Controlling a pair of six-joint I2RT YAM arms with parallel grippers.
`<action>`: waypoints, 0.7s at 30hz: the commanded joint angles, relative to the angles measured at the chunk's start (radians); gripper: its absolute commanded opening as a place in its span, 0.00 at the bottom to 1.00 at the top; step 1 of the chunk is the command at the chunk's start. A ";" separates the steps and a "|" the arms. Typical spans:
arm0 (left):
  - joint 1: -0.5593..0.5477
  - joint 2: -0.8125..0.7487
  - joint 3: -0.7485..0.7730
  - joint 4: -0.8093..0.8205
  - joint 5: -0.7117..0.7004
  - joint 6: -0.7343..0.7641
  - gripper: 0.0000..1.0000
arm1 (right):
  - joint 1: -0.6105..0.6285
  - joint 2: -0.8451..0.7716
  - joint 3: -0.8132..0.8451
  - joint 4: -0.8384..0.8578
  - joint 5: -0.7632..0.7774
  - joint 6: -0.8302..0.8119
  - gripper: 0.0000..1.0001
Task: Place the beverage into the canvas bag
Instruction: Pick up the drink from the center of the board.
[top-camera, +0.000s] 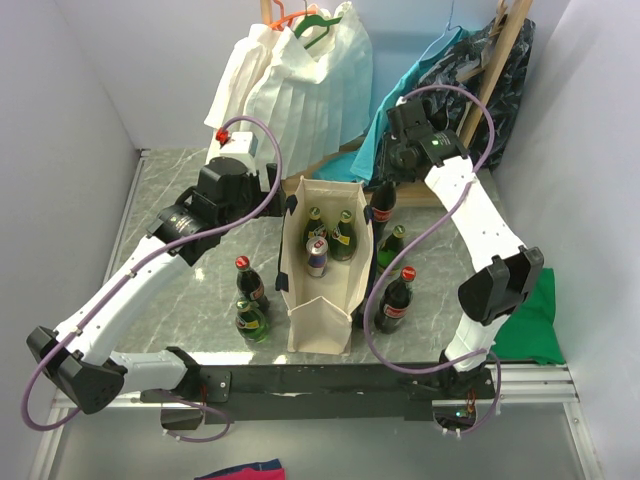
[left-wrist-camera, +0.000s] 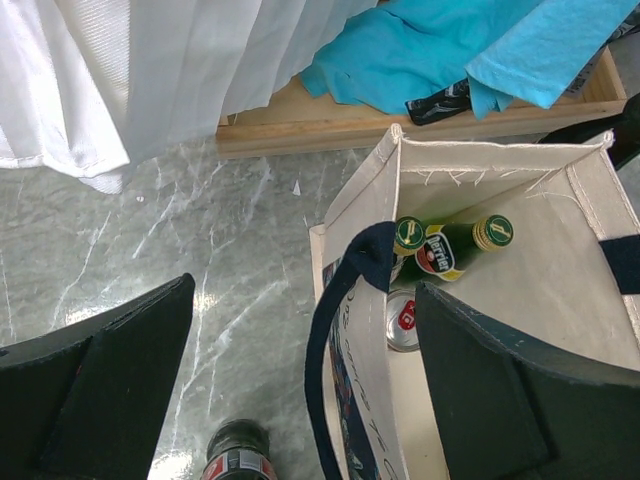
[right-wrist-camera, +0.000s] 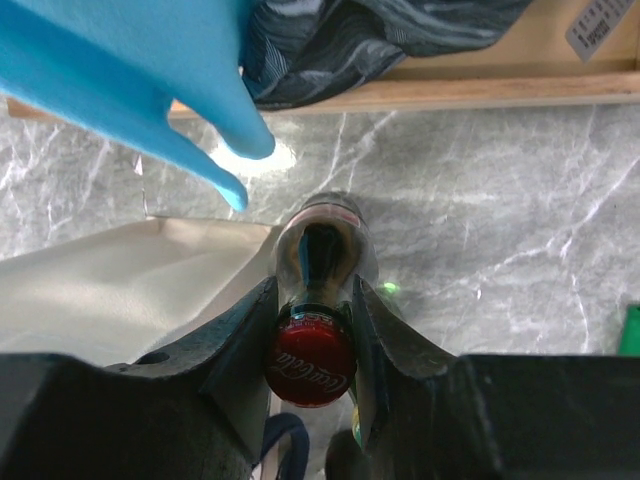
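Note:
The cream canvas bag (top-camera: 318, 300) with navy handles stands open mid-table. It holds two green bottles (left-wrist-camera: 452, 243) and a can (left-wrist-camera: 402, 322). My left gripper (top-camera: 284, 200) is open, its jaws beside the bag's far left corner, with both fingers outside the bag. My right gripper (top-camera: 386, 186) is shut on the neck of a cola bottle (top-camera: 382, 210) with a red cap (right-wrist-camera: 310, 362), just beside the bag's far right corner (right-wrist-camera: 120, 280).
Cola (top-camera: 250, 282) and green (top-camera: 252, 320) bottles stand left of the bag. A green bottle (top-camera: 392, 243) and a cola bottle (top-camera: 397, 298) stand to its right. A white pleated garment (top-camera: 300, 90), blue cloth (top-camera: 400, 115) and a wooden frame (left-wrist-camera: 300, 120) are behind. A green cloth (top-camera: 530, 320) lies at right.

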 joint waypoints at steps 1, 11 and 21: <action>0.004 -0.019 -0.008 0.022 0.018 -0.002 0.96 | 0.008 -0.092 0.062 -0.001 0.008 0.014 0.00; 0.004 -0.009 -0.005 0.025 0.032 -0.002 0.96 | 0.009 -0.124 0.108 -0.030 0.019 0.014 0.00; 0.004 -0.003 0.004 0.027 0.038 0.004 0.96 | 0.008 -0.139 0.172 -0.066 0.031 0.011 0.00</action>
